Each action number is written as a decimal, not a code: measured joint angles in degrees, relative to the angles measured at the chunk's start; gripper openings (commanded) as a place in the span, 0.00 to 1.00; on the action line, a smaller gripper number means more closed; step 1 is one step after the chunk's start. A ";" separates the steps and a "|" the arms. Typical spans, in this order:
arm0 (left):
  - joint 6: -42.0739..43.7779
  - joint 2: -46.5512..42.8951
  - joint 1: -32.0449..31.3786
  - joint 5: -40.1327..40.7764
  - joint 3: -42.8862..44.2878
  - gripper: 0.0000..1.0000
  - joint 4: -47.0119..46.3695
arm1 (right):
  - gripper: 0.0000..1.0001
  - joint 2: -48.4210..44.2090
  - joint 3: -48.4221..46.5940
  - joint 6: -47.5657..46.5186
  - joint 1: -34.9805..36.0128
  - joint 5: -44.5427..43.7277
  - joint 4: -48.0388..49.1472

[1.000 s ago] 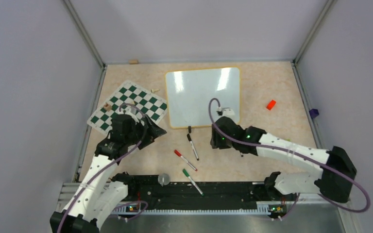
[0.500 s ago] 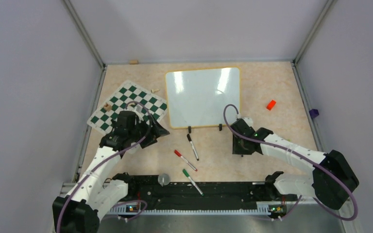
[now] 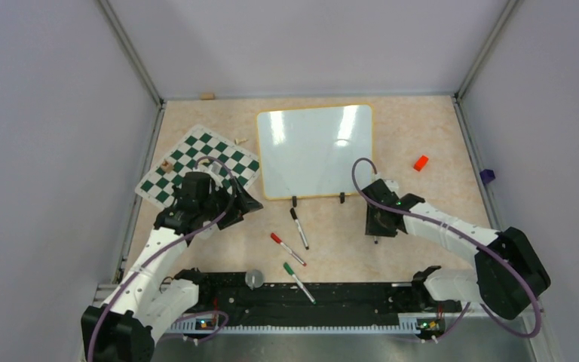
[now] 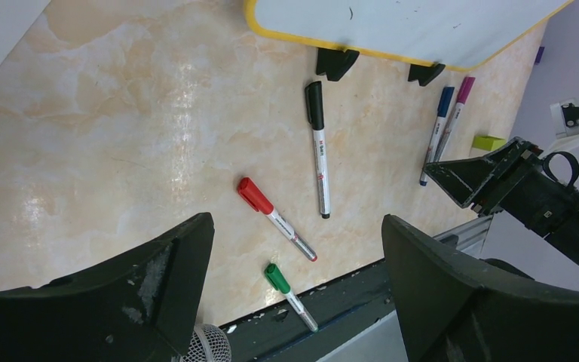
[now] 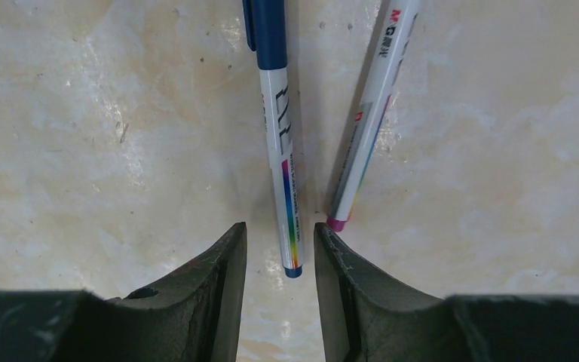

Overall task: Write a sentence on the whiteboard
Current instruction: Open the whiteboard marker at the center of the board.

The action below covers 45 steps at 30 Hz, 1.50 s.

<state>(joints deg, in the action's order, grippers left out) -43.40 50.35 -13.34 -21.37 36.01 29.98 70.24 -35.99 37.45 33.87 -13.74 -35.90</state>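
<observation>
— The right claw has swung off the near right corner of the whiteboard, out to the right!

— Yes, and the board's right clip, covered a second ago, is back in sight. That claw now sits low over the surface, tips either side of the blue pen.

— And the left claw has crept a shade rightward.

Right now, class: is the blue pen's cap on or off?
On: the right wrist view shows a dark blue cap with a clip covering the far end of the blue pen.
</observation>
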 measured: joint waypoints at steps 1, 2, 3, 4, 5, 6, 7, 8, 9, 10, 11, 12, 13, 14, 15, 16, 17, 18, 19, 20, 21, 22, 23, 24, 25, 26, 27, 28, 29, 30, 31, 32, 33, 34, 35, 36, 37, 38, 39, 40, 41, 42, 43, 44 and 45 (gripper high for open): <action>0.02 0.00 0.00 0.04 0.00 0.87 0.00 | 0.36 0.68 0.00 -0.24 -0.04 0.13 0.33; 0.04 0.00 0.00 0.13 0.00 0.87 0.00 | 0.35 1.42 0.00 -0.39 -0.04 0.33 0.70; 0.07 0.00 0.00 0.24 0.00 0.87 0.00 | 0.31 2.14 0.00 -0.42 -0.09 0.50 0.96; 0.07 0.00 0.00 0.28 0.02 0.87 0.00 | 0.26 2.99 0.00 -0.42 -0.15 0.79 1.25; 0.09 0.00 0.00 0.42 0.09 0.87 0.02 | 0.19 3.80 -0.09 -0.37 -0.20 0.76 1.46; 0.13 0.02 0.00 0.48 0.15 0.86 0.00 | 0.07 3.93 -0.11 -0.37 -0.24 0.76 2.03; 0.26 0.04 0.00 0.76 0.44 0.86 0.09 | 0.00 4.02 -0.11 -0.26 -0.28 0.72 2.36; 0.33 0.04 0.00 0.96 0.66 0.86 0.09 | 0.00 4.09 -0.11 0.00 -0.31 0.68 2.60; 0.48 0.07 0.00 1.20 1.01 0.86 0.15 | 0.00 4.09 -0.11 0.02 -0.33 0.79 2.75; 0.63 0.17 0.00 1.36 1.53 0.86 0.35 | 0.00 4.09 -0.11 0.42 -0.35 0.83 2.84; 0.76 0.24 0.00 1.51 2.05 0.86 0.48 | 0.00 4.04 -0.11 0.68 -0.35 0.85 2.80; 0.96 0.33 0.00 1.53 2.60 0.86 0.61 | 0.00 3.96 -0.11 0.76 -0.35 0.92 2.69; 1.18 0.42 0.00 1.55 3.08 0.86 0.63 | 0.00 3.74 -0.11 1.03 -0.35 1.01 2.47; 1.38 0.42 0.00 1.57 3.50 0.86 0.63 | 0.00 3.39 -0.11 1.38 -0.39 1.70 1.70; 1.51 0.37 0.00 1.60 3.78 0.86 0.61 | 0.00 2.95 -0.11 1.70 -0.39 2.25 0.74; 1.57 0.26 0.00 1.55 3.91 0.86 0.57 | 0.00 1.95 -0.11 2.19 -0.39 3.32 -0.83; 1.60 0.11 0.00 1.46 3.96 0.87 0.52 | 0.00 0.76 -0.13 2.64 -0.39 4.13 -2.05; 1.57 -0.15 0.00 1.27 3.96 0.87 0.52 | 0.00 -0.92 -0.24 3.21 -0.39 5.49 -3.61; 1.53 -0.31 0.00 1.03 3.96 0.87 0.46 | 0.00 -2.54 -0.61 3.82 -0.39 6.75 -5.16; 1.33 -0.48 0.00 0.39 3.96 0.86 0.31 | 0.00 -4.07 -1.05 4.57 -0.39 7.98 -6.27; 1.07 -0.48 0.00 -0.31 3.96 0.86 0.04 | 0.00 -5.60 -1.75 5.33 -0.39 9.53 -7.52; 0.61 -0.48 0.00 -0.98 3.96 0.86 -0.20 | 0.00 -7.13 -2.73 6.23 -0.39 11.58 -8.59; -0.22 -0.44 0.00 -2.14 3.93 0.86 -0.66 | 0.00 -8.15 -3.52 6.73 -0.39 13.18 -9.22; -0.70 -0.42 0.00 -2.93 3.85 0.86 -1.25 | 0.00 -9.03 -4.48 7.19 -0.39 14.99 -9.92; -1.60 -0.33 -0.04 -4.04 3.74 0.86 -2.19 | 0.00 -9.55 -5.75 7.45 -0.39 16.61 -10.75; -2.25 -0.17 -0.07 -4.90 3.65 0.86 -2.91 | 0.00 -9.75 -7.21 7.52 -0.39 18.03 -11.63; -3.08 0.04 -0.15 -5.77 3.58 0.86 -3.72 | 0.00 -9.73 -8.79 7.23 -0.39 19.37 -12.46; -3.85 0.33 -0.22 -6.73 3.56 0.86 -4.68 | 0.00 -9.57 -10.40 6.93 -0.39 20.81 -13.20; -4.72 0.74 -0.33 -7.65 3.56 0.86 -5.68 | 0.00 -9.22 -12.66 6.27 -0.39 22.88 -13.92; -5.42 1.27 -0.48 -8.46 3.56 0.86 -6.78 | 0.00 -8.87 -14.10 5.84 -0.39 24.65 -14.08; -6.12 1.73 -0.61 -9.16 3.56 0.86 -7.58 | 0.00 -8.57 -15.34 5.42 -0.39 26.62 -13.88; -6.84 2.54 -0.83 -9.90 3.61 0.86 -8.61 | 0.00 -8.50 -16.26 4.94 -0.39 28.85 -13.29; -7.41 3.21 -1.01 -10.36 3.69 0.86 -9.18 | 0.00 -8.57 -16.63 4.61 -0.39 30.62 -12.76; -8.20 4.39 -1.31 -10.99 4.07 0.86 -9.66 | 0.00 -8.79 -16.74 4.48 -0.39 32.94 -11.74; -9.09 5.57 -1.66 -11.45 4.55 0.85 -10.14 | 0.00 -8.98 -16.76 4.28 -0.39 34.47 -11.02; -9.94 6.78 -2.01 -11.93 5.18 0.85 -10.54 | 0.00 -9.18 -16.76 4.15 -0.39 36.65 -9.77; -11.17 8.09 -2.51 -12.44 6.01 0.83 -11.15 | 0.00 -9.33 -16.76 4.09 -0.39 38.53 -8.46; -12.61 9.40 -3.08 -12.83 6.97 0.83 -12.02 | 0.00 -9.38 -16.79 3.96 -0.39 40.59 -6.86; -13.81 10.38 -3.58 -13.22 7.69 0.82 -12.85 | 0.00 -9.29 -16.85 3.74 -0.39 42.45 -5.40; -15.02 11.37 -4.15 -13.64 8.52 0.81 -13.62 | 0.00 -9.03 -16.98 3.63 -0.37 43.98 -4.17; -16.57 12.48 -4.85 -14.05 9.57 0.81 -14.47 | 0.00 -8.50 -17.42 3.41 -0.31 45.92 -2.78; -17.59 13.46 -5.44 -14.38 10.36 0.80 -15.26 | 0.00 -7.67 -18.01 3.15 -0.17 47.56 -1.55; -18.99 14.73 -6.25 -14.71 11.43 0.78 -16.26 | 0.00 -6.75 -18.73 2.89 0.13 48.72 -0.57; -20.04 15.67 -6.93 -14.91 12.28 0.77 -17.00 | 0.00 -5.55 -19.89 2.58 0.52 50.01 0.48; -21.05 16.48 -7.61 -15.10 13.05 0.74 -17.70 | 0.00 -4.55 -20.87 2.40 0.76 50.86 1.20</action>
<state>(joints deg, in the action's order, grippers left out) -64.45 66.83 -20.95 -36.47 49.06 12.27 65.69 -56.86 39.86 34.63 37.12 -34.70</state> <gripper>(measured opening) 0.792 0.030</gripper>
